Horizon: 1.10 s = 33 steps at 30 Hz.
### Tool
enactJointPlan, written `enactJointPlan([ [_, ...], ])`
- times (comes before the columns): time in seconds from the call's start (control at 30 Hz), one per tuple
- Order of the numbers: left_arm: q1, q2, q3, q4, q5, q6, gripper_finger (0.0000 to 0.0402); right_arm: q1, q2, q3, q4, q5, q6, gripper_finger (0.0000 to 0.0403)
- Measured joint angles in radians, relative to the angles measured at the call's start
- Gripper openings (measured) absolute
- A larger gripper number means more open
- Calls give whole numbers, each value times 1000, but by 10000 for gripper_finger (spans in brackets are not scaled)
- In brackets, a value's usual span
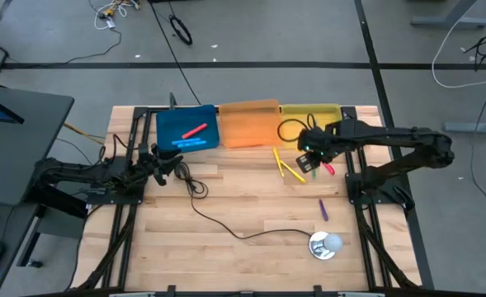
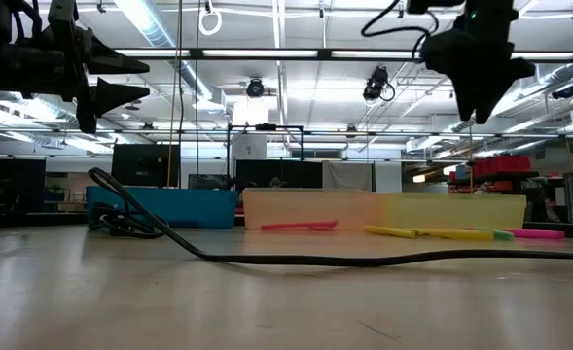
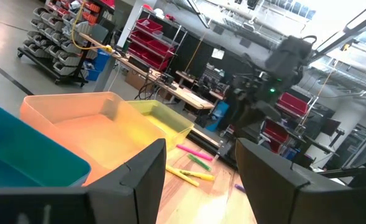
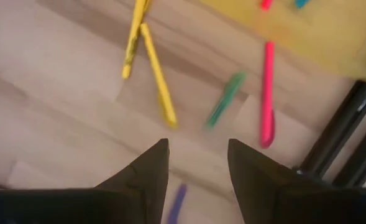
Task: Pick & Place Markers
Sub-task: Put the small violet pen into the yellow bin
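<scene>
Several markers lie on the wooden table in front of the yellow tray (image 1: 310, 114): two yellow ones (image 1: 285, 166) (image 4: 159, 74), a green one (image 4: 226, 99), a pink one (image 4: 268, 93) and, nearer, a purple one (image 1: 323, 209). A red marker (image 1: 195, 130) and two blue ones lie in the blue tray (image 1: 189, 128). My right gripper (image 4: 198, 155) hangs open, well above the table (image 2: 481, 83), over the green and yellow markers. My left gripper (image 1: 172, 165) is open and raised in front of the blue tray (image 3: 201, 168).
An orange tray (image 1: 249, 124) stands between the blue and yellow ones along the far edge. A black cable (image 1: 226, 227) snakes from the left gripper's side across the table to a round silver-white object (image 1: 325, 245) near the near edge. Black frame rails flank both sides.
</scene>
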Motion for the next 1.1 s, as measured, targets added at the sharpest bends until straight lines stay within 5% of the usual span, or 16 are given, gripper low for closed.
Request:
enactJointPlan([
  [0.57,0,0,0,0,0,0,200,339,-155,-215,-15,-67,546,165],
  [1.1,0,0,0,0,0,0,200,332,-165,-256,8,-149,466,165],
])
